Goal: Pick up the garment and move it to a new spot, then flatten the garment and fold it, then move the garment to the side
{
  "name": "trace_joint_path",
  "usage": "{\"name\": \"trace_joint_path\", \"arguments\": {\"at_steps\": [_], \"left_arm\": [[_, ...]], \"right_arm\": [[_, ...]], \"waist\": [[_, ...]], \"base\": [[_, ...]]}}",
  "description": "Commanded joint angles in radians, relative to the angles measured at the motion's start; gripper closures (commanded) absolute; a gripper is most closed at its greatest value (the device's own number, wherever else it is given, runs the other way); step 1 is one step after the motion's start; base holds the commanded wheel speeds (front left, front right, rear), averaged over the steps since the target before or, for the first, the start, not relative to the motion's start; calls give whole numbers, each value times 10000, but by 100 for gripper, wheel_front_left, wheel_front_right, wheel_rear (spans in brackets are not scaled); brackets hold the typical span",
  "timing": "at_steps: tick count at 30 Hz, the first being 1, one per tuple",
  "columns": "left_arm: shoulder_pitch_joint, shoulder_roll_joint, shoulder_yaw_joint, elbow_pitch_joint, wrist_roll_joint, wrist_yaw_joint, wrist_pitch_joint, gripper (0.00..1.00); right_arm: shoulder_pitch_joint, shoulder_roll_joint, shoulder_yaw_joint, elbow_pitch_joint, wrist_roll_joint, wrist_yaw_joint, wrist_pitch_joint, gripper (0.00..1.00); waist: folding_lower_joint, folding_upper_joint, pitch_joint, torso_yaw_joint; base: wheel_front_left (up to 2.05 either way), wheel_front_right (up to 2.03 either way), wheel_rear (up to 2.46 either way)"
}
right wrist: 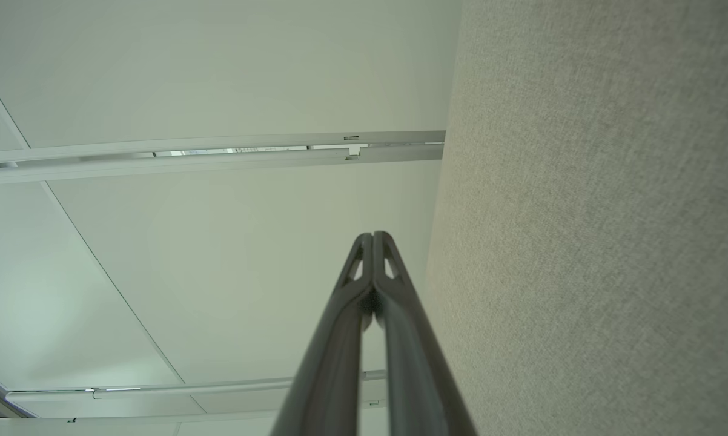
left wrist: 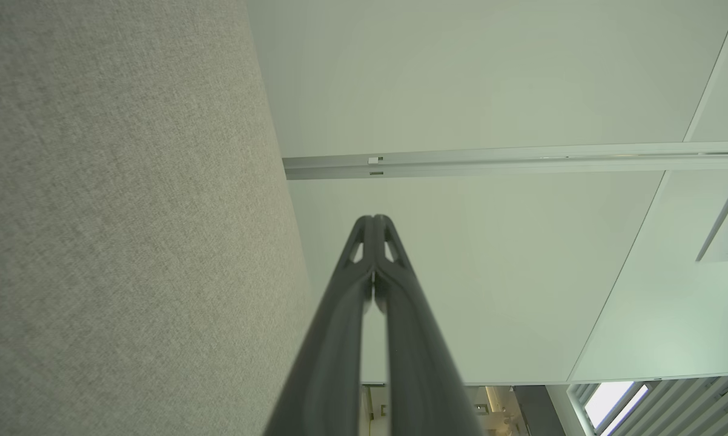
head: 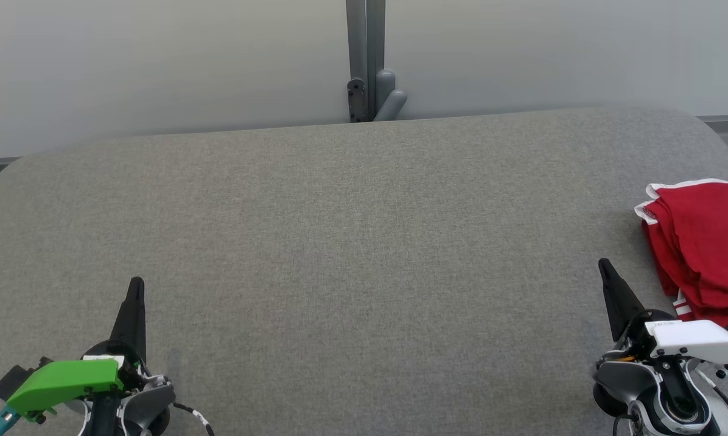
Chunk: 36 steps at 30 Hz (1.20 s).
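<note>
Garment [head: 703, 248]: red cloth with white trim along its edges, gathered into a layered, creased pile. It lies on the right side of the table [head: 352, 242], by the rounded far right corner, and the head view's right border cuts it off. White striped edging shows at its upper left corner and again at its lower edge.

Table: a broad flat surface covered in grey woven fabric with a fine, even texture. Its far corners are rounded. Behind it stands a smooth pale wall panel [head: 158, 60], divided by a grey metal post [head: 366, 54] with a rounded fitting at its base.

Left gripper [head: 136, 283]: two long, dark, tapering fingers pressed together to a single point, holding nothing. It sits above the table at lower left, well apart from the garment. A bright green plastic cover [head: 64, 381] is mounted at its wrist. In the left wrist view the fingertips meet with no gap, and small cut-outs show behind the tips.

Right gripper [head: 604, 264]: fingers likewise closed together and empty, at lower right, just to the left of the garment and clear of it. A white plastic housing [head: 697, 339] at its wrist overlaps the garment's lower edge in the head view; contact there cannot be determined. The right wrist view shows the tips joined, with grey fabric alongside.
</note>
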Motion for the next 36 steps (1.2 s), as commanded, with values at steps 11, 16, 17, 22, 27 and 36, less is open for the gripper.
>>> {"name": "trace_joint_path", "arguments": {"at_steps": [11, 16, 17, 22, 27, 36], "left_arm": [[-169, 13, 38, -27, 70, 0, 45, 100], [-169, 9, 40, -27, 75, 0, 47, 100], [-169, 9, 41, -27, 76, 0, 48, 100], [-170, 7, 43, -27, 80, 0, 47, 100], [-170, 4, 46, -27, 82, 0, 49, 100], [-171, 1, 48, -27, 82, 0, 55, 100]], "right_arm": [[-88, -51, 12, -34, 56, 4, 21, 100], [-88, -51, 12, -34, 56, 4, 20, 100], [-88, -51, 12, -34, 56, 4, 20, 100], [-88, -51, 12, -34, 56, 4, 20, 100], [-88, -51, 12, -34, 56, 4, 19, 100], [-88, -51, 13, -34, 56, 4, 20, 100]], "waist": [[0, 0, 0, 0], [0, 0, 0, 0], [0, 0, 0, 0], [0, 0, 0, 0], [0, 0, 0, 0], [0, 0, 0, 0]], "base": [[0, 0, 0], [0, 0, 0], [0, 0, 0], [0, 0, 0], [0, 0, 0], [0, 0, 0]]}}
